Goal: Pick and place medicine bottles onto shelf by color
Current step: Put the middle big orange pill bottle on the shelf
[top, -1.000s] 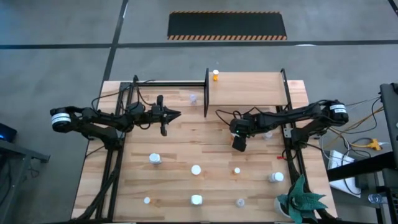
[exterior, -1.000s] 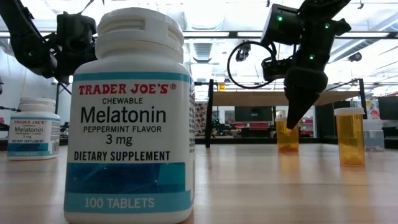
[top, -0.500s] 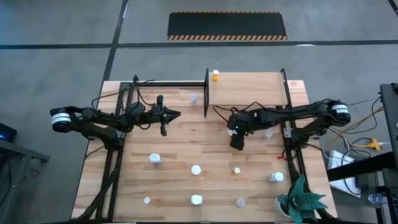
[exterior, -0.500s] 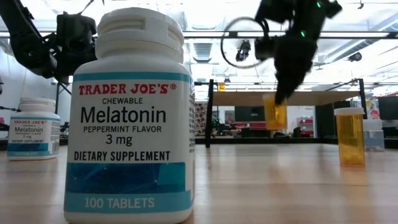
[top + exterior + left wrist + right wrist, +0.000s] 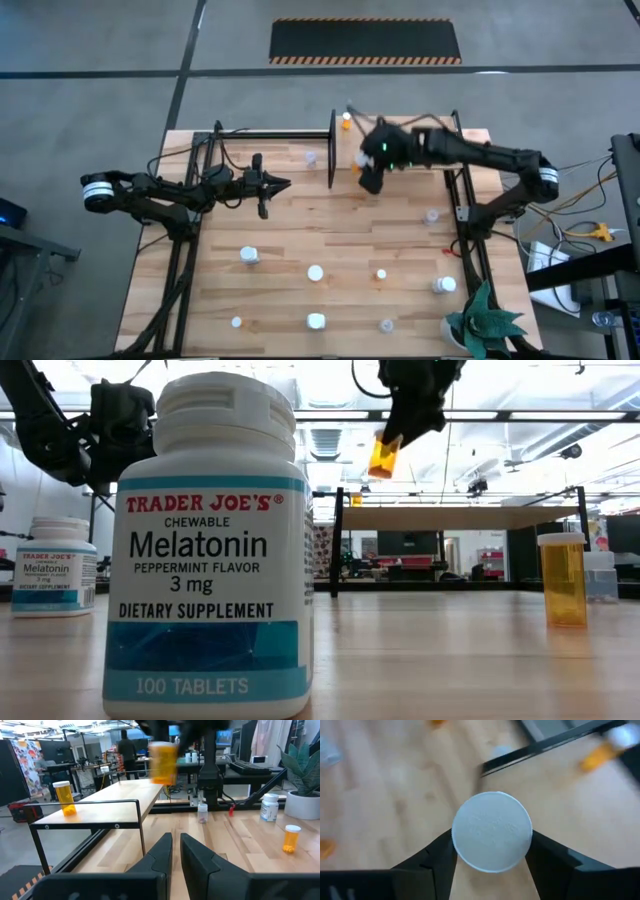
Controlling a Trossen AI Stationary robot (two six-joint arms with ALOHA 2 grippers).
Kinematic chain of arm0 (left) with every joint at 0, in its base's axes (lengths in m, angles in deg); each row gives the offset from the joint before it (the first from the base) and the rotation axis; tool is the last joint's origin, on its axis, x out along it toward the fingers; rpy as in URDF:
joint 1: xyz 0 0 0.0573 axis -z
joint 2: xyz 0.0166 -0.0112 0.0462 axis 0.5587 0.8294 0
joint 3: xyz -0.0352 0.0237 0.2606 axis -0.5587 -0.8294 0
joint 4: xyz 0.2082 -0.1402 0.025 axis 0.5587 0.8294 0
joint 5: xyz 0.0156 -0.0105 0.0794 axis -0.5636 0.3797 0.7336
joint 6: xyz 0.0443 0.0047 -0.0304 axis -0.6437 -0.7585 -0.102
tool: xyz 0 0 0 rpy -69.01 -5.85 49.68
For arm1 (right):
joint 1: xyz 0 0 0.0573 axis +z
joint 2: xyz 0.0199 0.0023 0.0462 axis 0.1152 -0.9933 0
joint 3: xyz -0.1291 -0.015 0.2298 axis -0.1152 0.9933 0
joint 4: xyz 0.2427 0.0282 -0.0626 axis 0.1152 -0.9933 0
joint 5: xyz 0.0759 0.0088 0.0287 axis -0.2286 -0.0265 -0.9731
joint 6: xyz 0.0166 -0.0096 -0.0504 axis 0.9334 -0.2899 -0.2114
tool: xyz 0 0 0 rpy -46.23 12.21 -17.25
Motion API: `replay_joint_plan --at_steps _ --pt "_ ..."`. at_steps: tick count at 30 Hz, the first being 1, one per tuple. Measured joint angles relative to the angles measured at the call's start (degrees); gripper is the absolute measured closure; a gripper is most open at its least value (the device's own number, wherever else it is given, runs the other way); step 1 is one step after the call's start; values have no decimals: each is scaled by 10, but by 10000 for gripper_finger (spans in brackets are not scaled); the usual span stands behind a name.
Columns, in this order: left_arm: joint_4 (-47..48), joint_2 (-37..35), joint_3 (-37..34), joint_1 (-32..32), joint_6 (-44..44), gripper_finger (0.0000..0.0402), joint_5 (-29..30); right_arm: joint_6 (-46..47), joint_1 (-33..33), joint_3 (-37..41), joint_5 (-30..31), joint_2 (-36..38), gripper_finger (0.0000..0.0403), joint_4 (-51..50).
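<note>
Right gripper [image 5: 369,176] has lifted the orange bottle [image 5: 383,457] toward the shelf [image 5: 400,132] | clamped under its cap | light, slick — you keep that squeeze | left gripper [image 5: 283,183] pressed together, idle

Dark jointed arms, white-ringed elbows

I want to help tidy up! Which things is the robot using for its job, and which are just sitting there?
For the job:
- orange bottle in the right pincer
- orange bottle on the shelf
- shelf
- melatonin bottle
- other bottles waiting on the table

Just sitting there:
- potted plant
- left pincer, idle
</note>
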State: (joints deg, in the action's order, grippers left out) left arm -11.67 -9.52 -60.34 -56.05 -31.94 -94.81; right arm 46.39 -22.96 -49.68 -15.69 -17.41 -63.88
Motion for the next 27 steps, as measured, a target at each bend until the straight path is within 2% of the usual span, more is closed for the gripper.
replay_joint_plan --at_steps 5,9,13,27 --pt "0 0 0 0 0 382 0 -52 -99 -40 -4 -41 206 -4" --pt "0 0 0 0 0 382 0 -77 -167 -70 -47 -87 203 -6" --pt "0 0 0 0 0 382 0 -85 -208 -102 -71 -127 203 -7" --pt "0 0 0 0 0 382 0 -121 -232 -226 -75 -224 202 -111"
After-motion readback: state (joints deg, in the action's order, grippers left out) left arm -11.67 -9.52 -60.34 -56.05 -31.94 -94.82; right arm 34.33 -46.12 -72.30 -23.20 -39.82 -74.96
